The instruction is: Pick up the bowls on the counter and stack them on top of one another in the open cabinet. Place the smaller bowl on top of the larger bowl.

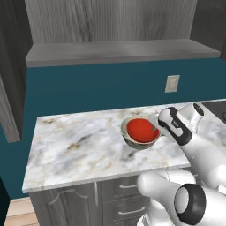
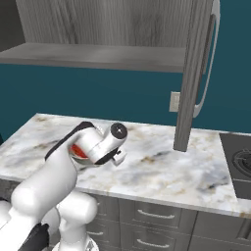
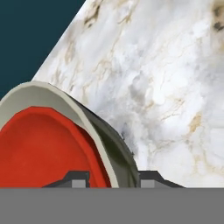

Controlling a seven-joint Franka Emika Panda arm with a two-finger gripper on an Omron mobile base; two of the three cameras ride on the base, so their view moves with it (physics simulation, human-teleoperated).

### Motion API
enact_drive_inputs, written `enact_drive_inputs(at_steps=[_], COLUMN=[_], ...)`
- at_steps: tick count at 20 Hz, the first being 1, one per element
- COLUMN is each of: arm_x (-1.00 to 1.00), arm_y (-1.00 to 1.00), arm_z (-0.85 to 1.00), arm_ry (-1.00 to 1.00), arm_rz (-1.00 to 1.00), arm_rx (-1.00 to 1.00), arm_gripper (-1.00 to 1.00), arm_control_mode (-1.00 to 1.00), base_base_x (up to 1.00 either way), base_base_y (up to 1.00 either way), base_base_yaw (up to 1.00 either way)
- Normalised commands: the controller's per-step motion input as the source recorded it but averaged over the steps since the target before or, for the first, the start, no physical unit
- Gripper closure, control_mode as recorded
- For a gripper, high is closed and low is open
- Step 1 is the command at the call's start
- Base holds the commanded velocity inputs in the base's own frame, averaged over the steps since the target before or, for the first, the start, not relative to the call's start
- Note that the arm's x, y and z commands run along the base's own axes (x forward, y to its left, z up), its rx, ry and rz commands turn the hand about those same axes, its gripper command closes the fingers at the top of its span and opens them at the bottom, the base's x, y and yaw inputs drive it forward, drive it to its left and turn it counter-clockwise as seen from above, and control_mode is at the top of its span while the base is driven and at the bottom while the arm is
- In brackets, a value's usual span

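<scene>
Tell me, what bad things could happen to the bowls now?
1. The red bowl sits loose inside the grey bowl. If the hand tilts the grey one while lifting, the red one might slide out.
2. The hand's fingertips sit on either side of the grey bowl's rim, one inside and one outside. That thin, curved grip could slip.
3. The cabinet door hangs open near the shelf, so the arm might bump it going up.

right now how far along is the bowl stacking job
Done: the red bowl already sits inside the larger bowl. In hand: the claw straddles the larger bowl's rim, and the stack looks raised off the counter. Left: setting it on the cabinet shelf.
</scene>
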Motion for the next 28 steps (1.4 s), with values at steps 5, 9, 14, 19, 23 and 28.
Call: enact_drive_inputs(at_steps=[5,9,14,19,23,28], arm_x=[-0.26,-0.28,-0.44,-0.45,-0.40,-0.25], arm_y=[0.00,0.00,0.00,0.00,0.00,0.00], arm_z=[0.62,0.64,0.58,0.61,0.63,0.56], arm_ry=[0.08,0.09,0.01,0.00,-0.02,-0.02], arm_rz=[-0.14,-0.15,-0.12,-0.10,-0.13,-0.18], arm_rx=[0.00,0.02,0.05,0.05,0.02,0.00], arm_gripper=[1.00,1.00,1.00,1.00,1.00,1.00], arm_control_mode=[-1.00,-1.00,-1.00,-1.00,-1.00,-1.00], base_base_x=[0.00,0.00,0.00,0.00,0.00,0.00], base_base_y=[0.00,0.00,0.00,0.00,0.00,0.00], base_base_yaw=[0.00,0.00,0.00,0.00,0.00,0.00])
